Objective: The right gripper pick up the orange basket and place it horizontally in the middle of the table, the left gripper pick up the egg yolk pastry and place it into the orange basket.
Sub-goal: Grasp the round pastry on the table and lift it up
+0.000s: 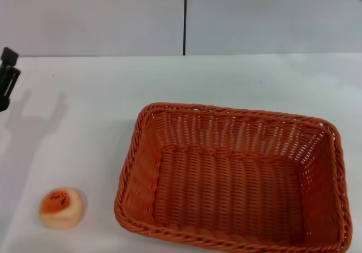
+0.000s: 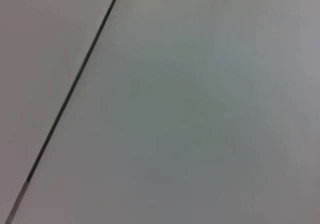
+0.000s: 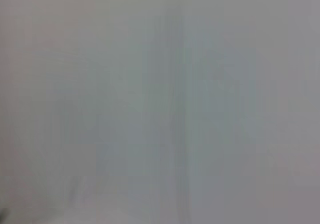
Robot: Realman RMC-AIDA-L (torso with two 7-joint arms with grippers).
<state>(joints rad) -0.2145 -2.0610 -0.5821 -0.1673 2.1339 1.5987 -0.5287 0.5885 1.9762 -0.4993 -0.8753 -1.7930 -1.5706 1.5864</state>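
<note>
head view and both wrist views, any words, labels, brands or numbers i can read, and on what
None can be read in any view.
egg yolk pastry: dark specks on its orange top, no letters.
orange basket: plain weave, no tag or brand.
left pincer: black, no label showing.
table: bare white, no print.
Both wrist views show only a blank pale surface.

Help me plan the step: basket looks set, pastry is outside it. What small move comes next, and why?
Probably bring the left gripper forward and down over the egg yolk pastry. The orange basket already lies flat and empty on the table, the pastry sits beside its left end, and the gripper is well behind it.
</note>
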